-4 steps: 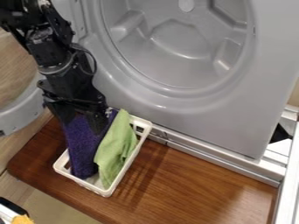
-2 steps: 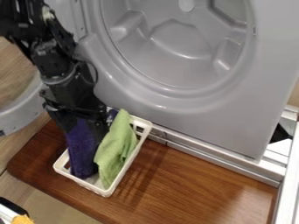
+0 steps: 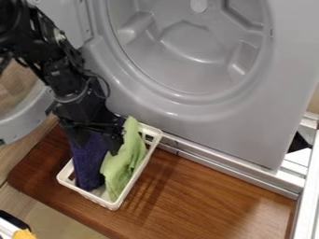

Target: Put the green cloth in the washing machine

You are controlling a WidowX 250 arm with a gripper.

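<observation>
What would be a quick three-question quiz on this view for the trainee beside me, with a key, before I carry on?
1. True or false: the green cloth is inside the washing machine.
2. Where does the gripper hang? A) Inside the drum. B) Over the basket. C) Over the far right of the wooden board.
3. Fill in the colour: beside the green cloth lies a ____ cloth.

Key: 1. False; 2. B; 3. purple.

Purple cloth point(image 3: 89, 163) — wooden board point(image 3: 205, 196) (brown).
</observation>
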